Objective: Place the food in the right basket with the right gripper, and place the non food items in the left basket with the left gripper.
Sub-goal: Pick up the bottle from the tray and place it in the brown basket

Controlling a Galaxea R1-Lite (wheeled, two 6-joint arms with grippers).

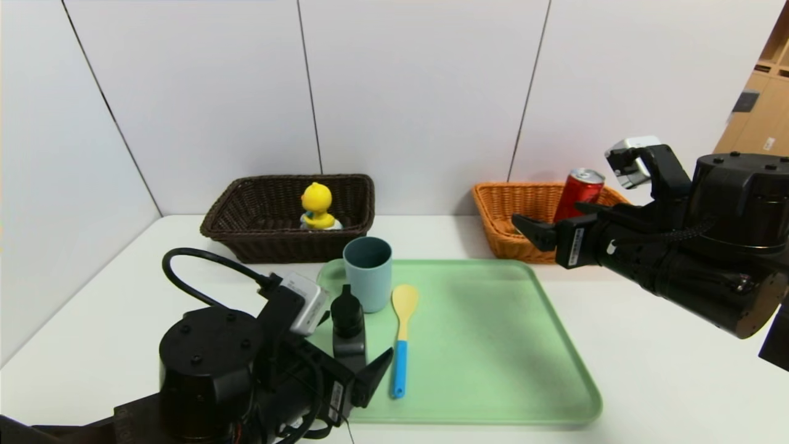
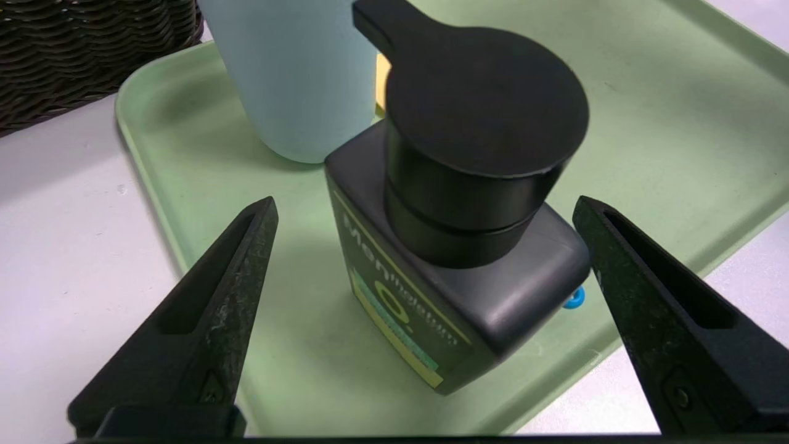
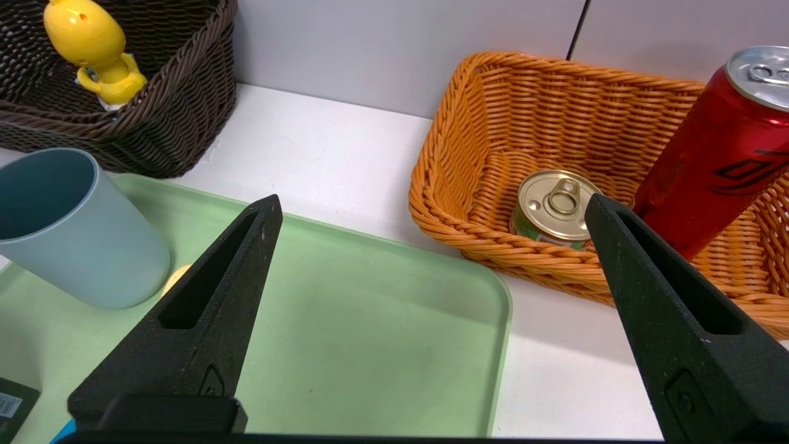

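Observation:
The black square bottle [image 1: 348, 327] [image 2: 456, 271] stands on the green tray [image 1: 493, 345], between the spread fingers of my open left gripper [image 2: 425, 209], which does not touch it. The grey-blue cup [image 1: 368, 273] [image 2: 296, 74] stands just behind it, and the wooden spoon with blue handle [image 1: 402, 339] lies beside them. The yellow duck [image 1: 317, 206] [image 3: 98, 52] sits in the dark brown left basket [image 1: 246, 231]. The red can [image 1: 578, 192] [image 3: 715, 166] leans and the gold-lidded tin [image 3: 555, 206] sits in the orange right basket [image 1: 502, 213] [image 3: 468, 123]. My right gripper [image 1: 539, 231] [image 3: 431, 206] is open and empty beside that basket.
The tray lies on a white table [image 1: 666, 370] with white wall panels close behind the baskets. A black cable [image 1: 191, 271] loops up from the left wrist. Wooden shelving [image 1: 764, 92] stands at the far right.

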